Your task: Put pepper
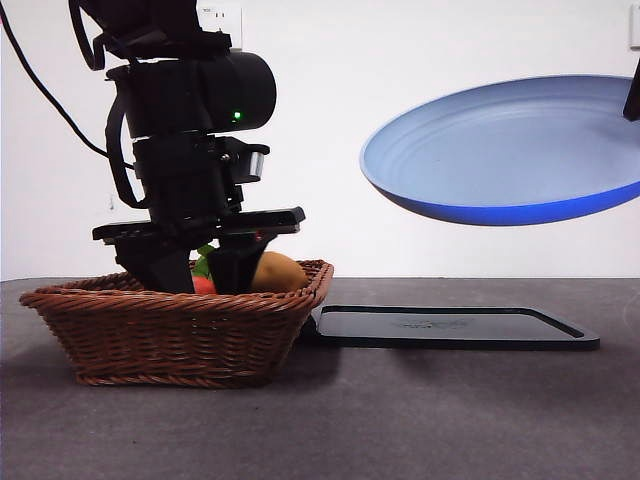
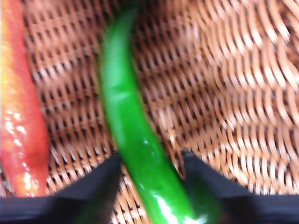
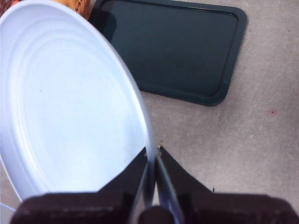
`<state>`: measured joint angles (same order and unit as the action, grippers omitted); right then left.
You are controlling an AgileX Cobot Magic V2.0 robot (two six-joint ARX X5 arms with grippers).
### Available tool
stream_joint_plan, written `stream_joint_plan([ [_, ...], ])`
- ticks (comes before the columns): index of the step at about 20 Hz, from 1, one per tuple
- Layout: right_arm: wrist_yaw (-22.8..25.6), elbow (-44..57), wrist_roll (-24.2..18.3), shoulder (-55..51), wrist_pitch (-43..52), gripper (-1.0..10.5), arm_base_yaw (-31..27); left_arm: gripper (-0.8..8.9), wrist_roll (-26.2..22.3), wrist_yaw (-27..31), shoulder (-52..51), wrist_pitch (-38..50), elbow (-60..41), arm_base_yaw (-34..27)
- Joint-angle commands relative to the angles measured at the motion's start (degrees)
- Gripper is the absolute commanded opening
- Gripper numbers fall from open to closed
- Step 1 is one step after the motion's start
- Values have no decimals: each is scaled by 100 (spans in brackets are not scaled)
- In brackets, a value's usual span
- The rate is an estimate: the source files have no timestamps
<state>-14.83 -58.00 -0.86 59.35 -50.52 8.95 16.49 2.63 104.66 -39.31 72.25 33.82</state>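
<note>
The pepper (image 2: 126,116), long, glossy and green, lies on the woven floor of the wicker basket (image 1: 170,320). My left gripper (image 2: 152,158) is down inside the basket (image 1: 200,275), its jaws still closing in on both sides of the pepper near one end. In the front view the pepper is hidden behind the basket wall and the arm. My right gripper (image 3: 153,156) is shut on the rim of the blue plate (image 3: 70,102) and holds it tilted high at the right (image 1: 500,150).
A red-orange vegetable (image 2: 18,116) lies beside the pepper. A tan lump (image 1: 278,272) and a red fruit (image 1: 203,285) show above the basket rim. A flat black tray (image 1: 450,328) lies right of the basket, under the plate, and also shows in the right wrist view (image 3: 173,46).
</note>
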Motion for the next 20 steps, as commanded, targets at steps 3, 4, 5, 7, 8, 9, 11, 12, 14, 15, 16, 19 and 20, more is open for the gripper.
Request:
stream_joint_plan([
  [3, -28, -48, -11, 22, 79, 2, 13, 99, 199, -4, 50, -120, 98, 15],
  [4, -26, -48, -11, 22, 81, 2, 13, 99, 203, -9, 13, -140, 98, 17],
  [5, -26, -48, -11, 22, 79, 2, 13, 99, 208, -20, -72, -170, 98, 17],
  [7, -24, -48, -11, 22, 83, 2, 13, 99, 203, -166, -278, -140, 98, 24],
  [8, -24, -48, -9, 22, 92, 2, 13, 99, 203, -216, -391, -118, 101, 35],
  [9, -24, -48, -9, 22, 109, 2, 13, 99, 203, -297, -542, -87, 101, 35],
  [11, -24, -48, -2, 28, 138, 2, 13, 99, 197, -323, -841, -61, 101, 35],
  [12, -22, -48, 7, 44, 149, 2, 13, 99, 192, -382, -1001, -57, 101, 35],
  [14, -24, -48, 116, 146, 173, 2, 11, 99, 192, -564, -1381, 9, 101, 39],
  [15, -24, -48, 151, 262, 175, 2, 13, 99, 190, -695, -1604, 68, 101, 44],
  [16, -24, -48, 201, 407, 177, 2, 13, 99, 168, -907, -1836, 133, 101, 70],
  [19, -76, -48, 420, 911, 269, 2, 13, 99, 149, -1364, -2446, 511, 101, 232],
  [20, -293, -48, 507, 1082, 345, 2, 13, 99, 146, -1447, -2579, 654, 101, 319],
])
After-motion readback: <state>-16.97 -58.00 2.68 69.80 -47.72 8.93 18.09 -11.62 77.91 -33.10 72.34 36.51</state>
